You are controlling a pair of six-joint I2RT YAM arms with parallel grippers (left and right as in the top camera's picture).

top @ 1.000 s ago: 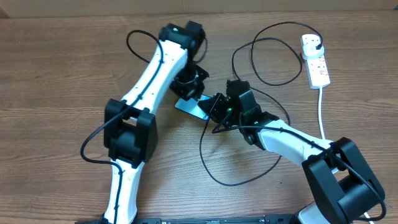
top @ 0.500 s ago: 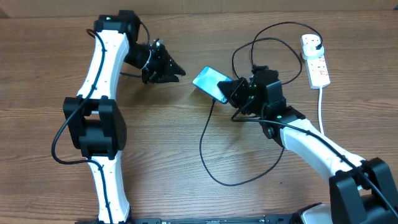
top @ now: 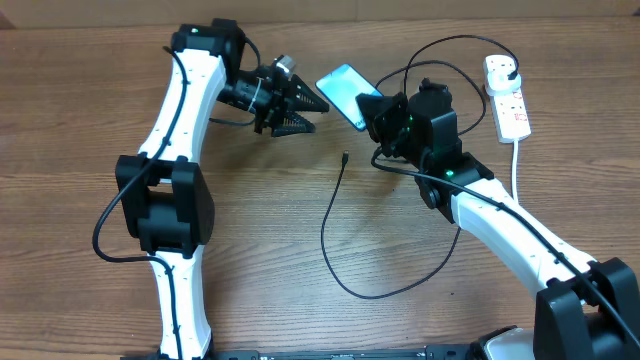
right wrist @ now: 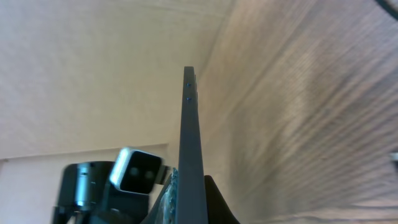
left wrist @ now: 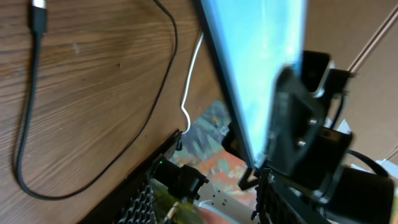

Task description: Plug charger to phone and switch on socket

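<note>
The phone (top: 343,88), its blue screen lit, hangs tilted above the table with my right gripper (top: 372,110) shut on its lower end. In the right wrist view the phone (right wrist: 191,137) shows edge-on between the fingers. My left gripper (top: 300,108) stands open just left of the phone, holding nothing. The left wrist view shows the phone's screen (left wrist: 255,68) at the upper right. The charger's connector tip (top: 344,157) lies loose on the wood, also in view as the connector tip (left wrist: 39,11). Its black cable (top: 330,250) loops back to the plug (top: 506,68) in the white socket (top: 508,98) at the far right.
The socket's thick white cord (top: 517,170) runs down the right side past my right arm. Loops of black cable (top: 440,90) lie behind the right gripper. The table's far edge is just behind the left arm.
My left gripper swung back to the right toward the phone and its jaws opened. The right gripper carried the phone farther back and up. The connector tip now lies alone on the table.
</note>
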